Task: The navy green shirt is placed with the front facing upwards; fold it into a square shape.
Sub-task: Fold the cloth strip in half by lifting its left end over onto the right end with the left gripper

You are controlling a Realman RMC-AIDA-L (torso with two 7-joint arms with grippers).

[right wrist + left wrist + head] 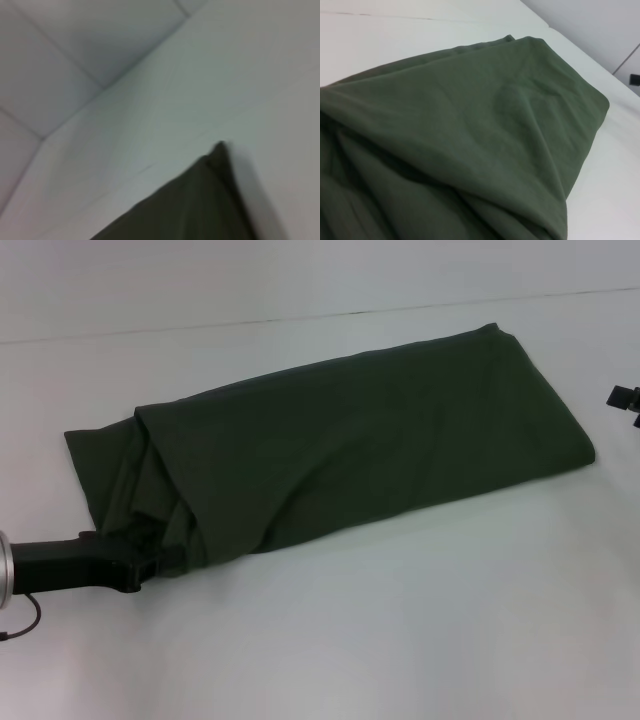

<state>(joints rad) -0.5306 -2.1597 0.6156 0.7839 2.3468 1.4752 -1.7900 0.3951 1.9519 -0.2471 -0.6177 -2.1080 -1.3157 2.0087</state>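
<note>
One set of fingers, the left gripper's (165,558), sits at the lower left of the head view, pinching the bunched end of the navy green shirt (360,440). That shirt lies as a long folded band running diagonally across the white surface (400,640), plain side up. Lengthwise folds look done; folding the band crosswise into a square remains. At the right edge, the right gripper (625,400) barely shows; its fingers are spread.

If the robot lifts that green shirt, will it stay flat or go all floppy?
Probably floppy: the navy green shirt lies in soft folds and wrinkles. Its layers would likely sag and unfold. The left end effector sits at its bunched end.
</note>
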